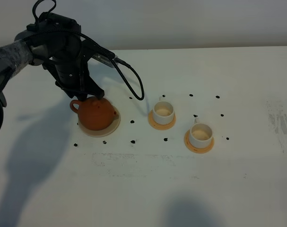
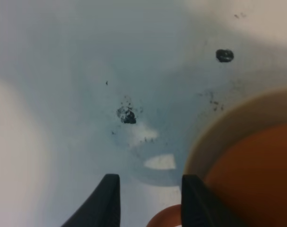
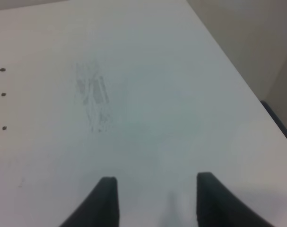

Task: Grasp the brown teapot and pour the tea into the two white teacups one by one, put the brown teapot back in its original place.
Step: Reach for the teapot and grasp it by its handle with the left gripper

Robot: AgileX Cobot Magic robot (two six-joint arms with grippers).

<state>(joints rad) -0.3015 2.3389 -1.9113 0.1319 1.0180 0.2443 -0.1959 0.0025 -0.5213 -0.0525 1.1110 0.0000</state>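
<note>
While a squat brown clay teapot sat on a flat beige disc, left gripper and right gripper were seen parted, empty.

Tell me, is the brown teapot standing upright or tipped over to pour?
Upright: the brown teapot sits level on its pale beige disc, with its spout pointing sideways rather than dipped.

We read this as a robotics lab or test bench, not a home. Plain white table fills the frame; blank pale wall along the top edge. Black marker dots sit in rough rows across the middle of the tabletop. Black robot arm, upper left, trails a loose black cable. Scuffed grey patch at the right edge.
</note>
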